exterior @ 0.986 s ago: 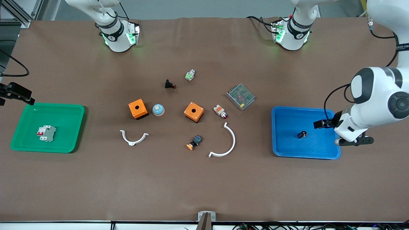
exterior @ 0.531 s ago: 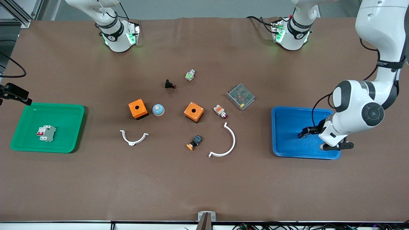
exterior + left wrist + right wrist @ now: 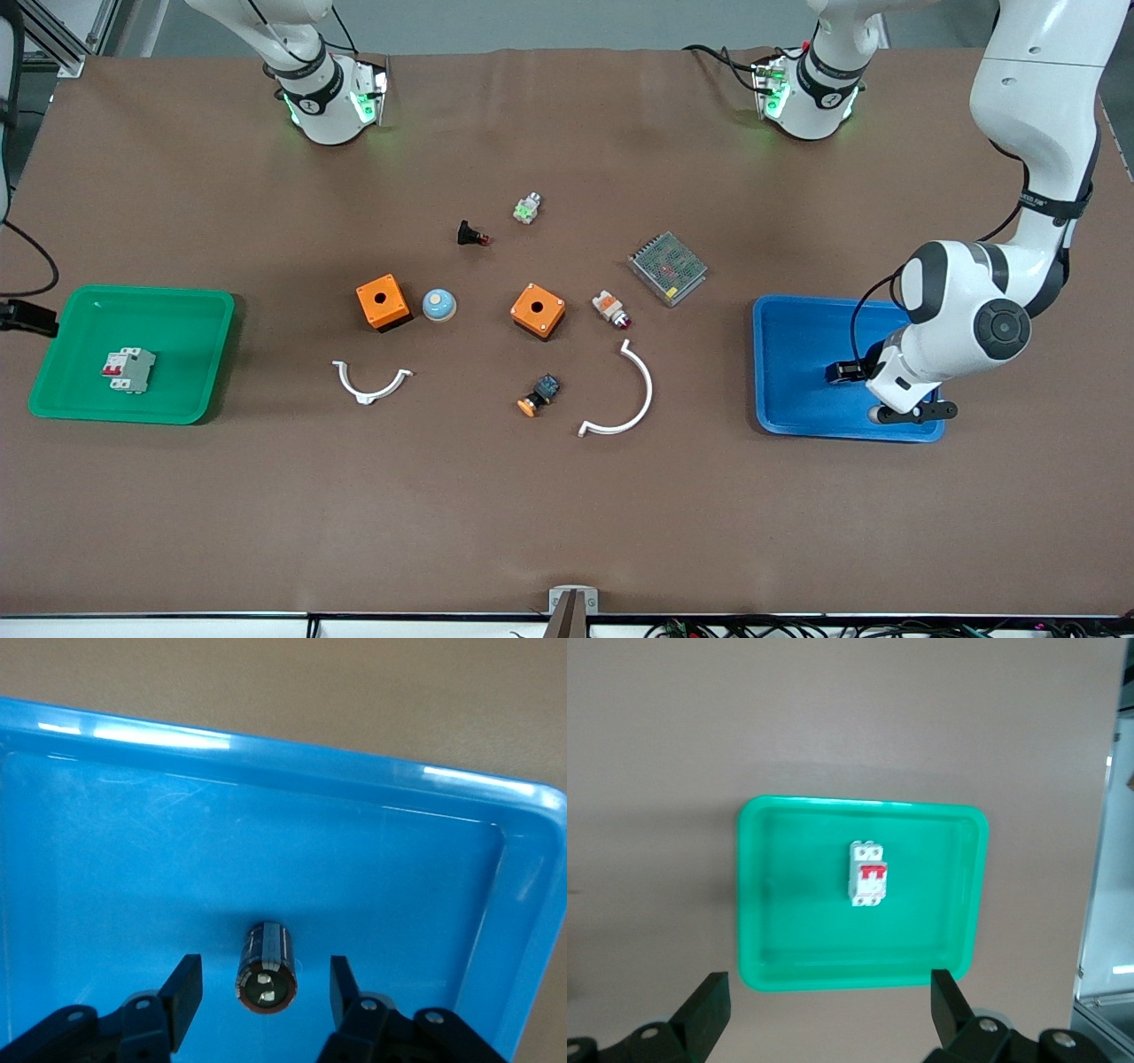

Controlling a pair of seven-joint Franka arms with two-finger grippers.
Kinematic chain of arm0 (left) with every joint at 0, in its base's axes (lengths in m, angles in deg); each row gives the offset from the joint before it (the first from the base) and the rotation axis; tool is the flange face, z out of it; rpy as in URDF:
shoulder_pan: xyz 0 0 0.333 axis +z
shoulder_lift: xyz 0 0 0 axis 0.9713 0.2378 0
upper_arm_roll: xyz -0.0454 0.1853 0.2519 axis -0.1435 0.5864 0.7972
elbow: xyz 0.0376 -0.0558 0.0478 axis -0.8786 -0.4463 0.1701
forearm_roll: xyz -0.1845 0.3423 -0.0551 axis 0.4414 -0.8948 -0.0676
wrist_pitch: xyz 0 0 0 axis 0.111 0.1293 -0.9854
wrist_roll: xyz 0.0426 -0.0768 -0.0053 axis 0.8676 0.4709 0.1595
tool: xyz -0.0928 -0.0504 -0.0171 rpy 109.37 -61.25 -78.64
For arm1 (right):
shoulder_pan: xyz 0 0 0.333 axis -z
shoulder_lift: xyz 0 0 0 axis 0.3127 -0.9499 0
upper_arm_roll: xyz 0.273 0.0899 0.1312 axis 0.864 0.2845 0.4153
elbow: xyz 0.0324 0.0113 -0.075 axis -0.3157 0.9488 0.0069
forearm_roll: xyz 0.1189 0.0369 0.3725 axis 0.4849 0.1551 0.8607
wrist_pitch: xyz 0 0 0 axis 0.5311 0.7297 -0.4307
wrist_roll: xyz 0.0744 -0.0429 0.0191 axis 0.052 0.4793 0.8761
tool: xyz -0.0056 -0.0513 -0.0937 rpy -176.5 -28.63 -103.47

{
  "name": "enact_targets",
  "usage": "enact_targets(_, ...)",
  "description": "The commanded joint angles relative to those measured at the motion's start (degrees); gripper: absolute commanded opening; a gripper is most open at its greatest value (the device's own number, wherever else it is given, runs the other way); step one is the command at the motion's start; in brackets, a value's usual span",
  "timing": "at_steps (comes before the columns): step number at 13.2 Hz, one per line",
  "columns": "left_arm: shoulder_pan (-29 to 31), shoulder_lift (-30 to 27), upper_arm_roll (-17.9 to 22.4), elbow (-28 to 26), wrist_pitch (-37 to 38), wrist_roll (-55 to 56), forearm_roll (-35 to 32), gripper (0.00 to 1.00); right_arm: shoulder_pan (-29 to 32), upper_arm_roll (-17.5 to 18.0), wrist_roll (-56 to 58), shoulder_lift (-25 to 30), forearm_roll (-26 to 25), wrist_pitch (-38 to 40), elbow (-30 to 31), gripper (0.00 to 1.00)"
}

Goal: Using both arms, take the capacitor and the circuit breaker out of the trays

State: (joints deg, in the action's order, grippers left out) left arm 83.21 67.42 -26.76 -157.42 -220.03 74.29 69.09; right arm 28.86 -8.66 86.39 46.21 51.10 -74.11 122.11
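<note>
Surface: brown mat [image 3: 567, 496] covering the whole table, which we take as the ground for everything below.
Left gripper [image 3: 263, 997]: we see it low inside the blue tray [image 3: 797, 416], fingers [image 3: 182, 997] spread apart with one on each side of the capacitor [image 3: 266, 967] and a gap left on both sides.
Capacitor: standing upright on the floor of the blue tray, silver end toward the wrist camera; from the front we catch only a dark bit of it beside the left arm's wrist.
Blue tray: at the left arm's end of the table, and we use it as our landmark.
Right gripper [image 3: 824, 1010]: we see it held high over the green tray [image 3: 53, 390], fingers [image 3: 707, 1005] wide apart and holding nothing; it is at the left edge of the front view.
Breaker [image 3: 128, 369]: lying flat in the green tray with its red levers up, well apart from the blue tray at the right arm's end of the table.
Between the trays: we count two orange boxes [image 3: 383, 302] [image 3: 538, 310], a blue dome [image 3: 438, 305], two white curved brackets [image 3: 372, 382] [image 3: 622, 394] and a mesh-topped metal unit [image 3: 668, 268], the last being nearest the blue tray.
</note>
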Motion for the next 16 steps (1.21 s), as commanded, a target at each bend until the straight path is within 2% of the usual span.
enact_targets(1, 0.2, -0.1, -0.2, -1.4, -1.3, 0.8, -0.8, 0.64, 5.1, 0.8, 5.7, -6.7, 5.1, -4.9, -1.1, 1.00)
enact_targets(5, 0.2, 0.3, -0.1, -2.0, -1.3, 0.8, -0.8, 0.58, 8.5, 0.8, 13.1, -14.1, 10.0, -9.5, -0.9, 1.00)
enact_targets(7, 0.2, 0.6, -0.2, -2.0, -1.3, 0.8, -0.8, 0.52, 8.9, 0.8, 13.4, -14.4, 10.0, -11.5, 1.6, 1.00)
enact_targets(8, 0.2, 0.6, -0.2, -2.0, -1.3, 0.8, -0.8, 0.47, 8.9, 0.8, 13.4, -14.4, 10.0, -13.1, 3.4, 1.00)
enact_targets(9, 0.2, 0.6, -0.2, -2.0, -1.3, 0.8, -0.8, 0.38, 8.8, 0.8, 13.4, -14.4, 10.0, -14.5, 4.9, 1.00)
enact_targets(11, 0.1, 0.0, -0.2, -1.8, -1.2, 0.9, -0.8, 0.08, 8.6, 0.8, 12.9, -14.5, 10.0, -18.6, 7.2, 1.00)
enact_targets(12, 0.1, -0.5, -0.2, -1.7, -0.7, 0.8, -0.8, 0.01, 8.5, 0.7, 12.9, -14.5, 10.0, -19.3, 7.3, 1.00)
enact_targets(16, 0.0, -6.4, -0.8, -1.3, 4.2, 1.0, -0.8, 0.01, 8.6, 0.8, 12.8, -16.4, 10.0, -21.2, 7.8, 0.99)
